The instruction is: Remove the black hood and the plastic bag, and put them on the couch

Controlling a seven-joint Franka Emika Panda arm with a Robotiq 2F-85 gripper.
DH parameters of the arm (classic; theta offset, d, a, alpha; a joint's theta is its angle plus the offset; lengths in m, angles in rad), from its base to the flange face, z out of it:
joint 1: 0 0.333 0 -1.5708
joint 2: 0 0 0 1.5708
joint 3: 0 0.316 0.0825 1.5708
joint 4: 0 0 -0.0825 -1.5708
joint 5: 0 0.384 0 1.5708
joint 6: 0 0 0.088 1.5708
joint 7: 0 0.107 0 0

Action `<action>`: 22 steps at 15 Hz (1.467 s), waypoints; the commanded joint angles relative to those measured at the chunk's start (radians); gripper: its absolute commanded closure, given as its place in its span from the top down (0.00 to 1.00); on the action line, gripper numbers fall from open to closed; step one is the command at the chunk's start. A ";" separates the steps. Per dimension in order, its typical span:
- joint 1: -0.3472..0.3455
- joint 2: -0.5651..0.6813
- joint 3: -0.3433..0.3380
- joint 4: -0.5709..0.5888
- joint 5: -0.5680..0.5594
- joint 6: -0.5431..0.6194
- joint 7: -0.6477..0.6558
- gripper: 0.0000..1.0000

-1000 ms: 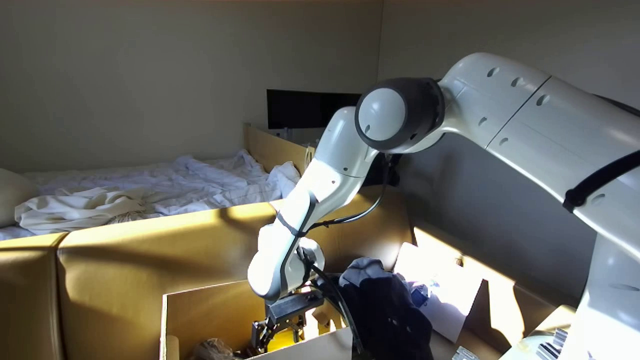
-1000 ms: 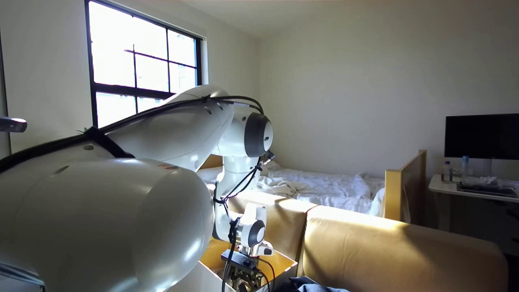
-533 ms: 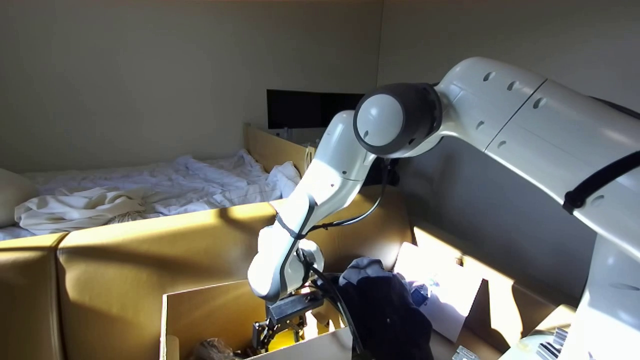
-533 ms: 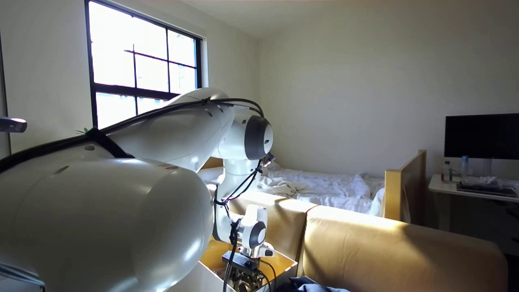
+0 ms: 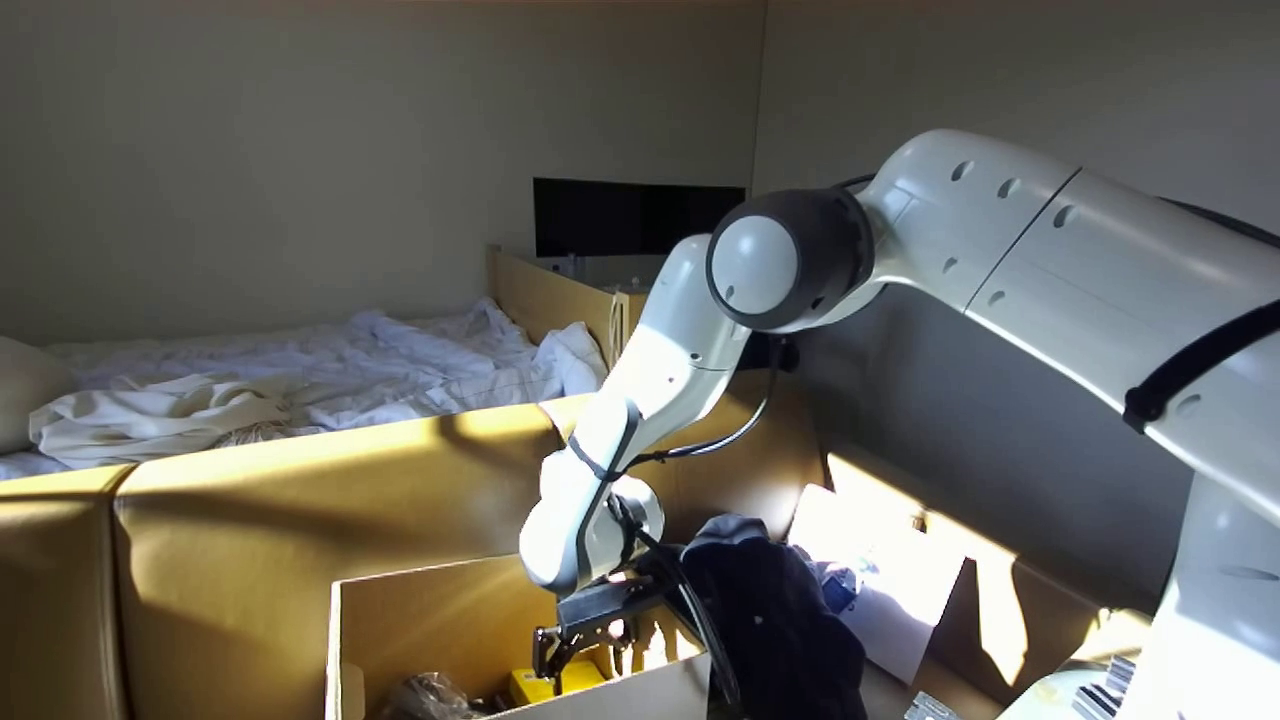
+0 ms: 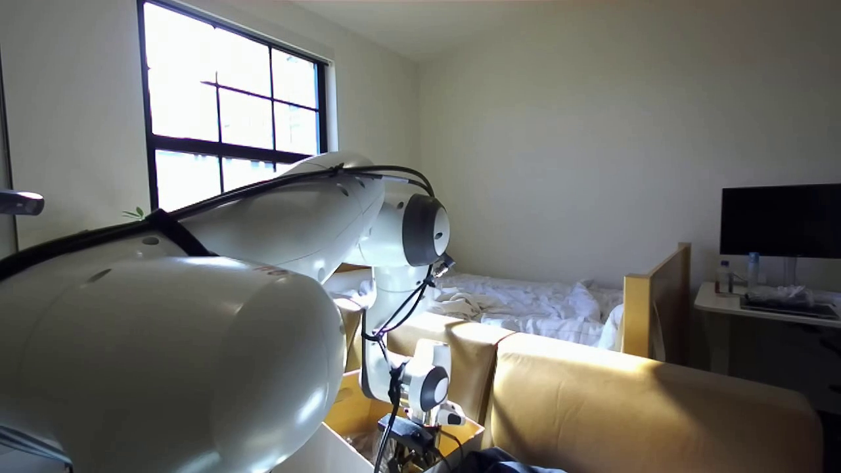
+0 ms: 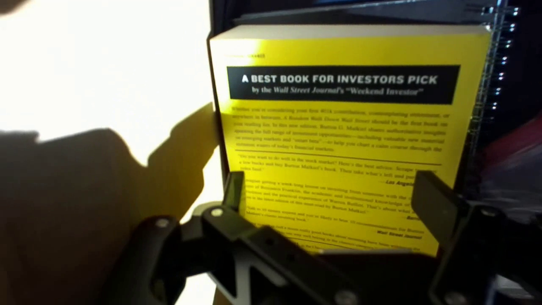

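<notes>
Claw (image 7: 332,190): jaws spread wide above the yellow book (image 7: 338,135) inside the box (image 5: 650,700) | Black hood (image 5: 785,630): heaped just outside the box, before the back of the couch (image 5: 300,530), what it rests on hidden | Crumpled clear plastic (image 5: 430,697): in the box, near the book

Yellow book (image 7: 338,135), one, seen in the wrist view. On the black panel (image 7: 344,84) near the book's top edge we read "A BEST BOOK FOR INVESTORS PICK" and "by the Wall Street Journal's 'Weekend Investor'". In smaller print below: "A Random Walk Down Wall Street", "Burton G. Malkiel". Towards the right edge: "Los Ange", rest hidden; lower, "Wall Street Journal".
</notes>
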State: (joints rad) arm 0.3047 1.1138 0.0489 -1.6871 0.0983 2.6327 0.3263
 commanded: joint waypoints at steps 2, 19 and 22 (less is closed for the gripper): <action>0.003 -0.134 -0.032 -0.176 0.052 0.047 0.095 1.00; -0.119 -0.115 0.222 -0.084 0.071 -0.025 -0.189 1.00; -0.114 -0.053 0.242 0.016 0.073 -0.134 -0.248 1.00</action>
State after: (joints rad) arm 0.2170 0.9997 0.2574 -1.7657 0.1636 2.5962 0.1622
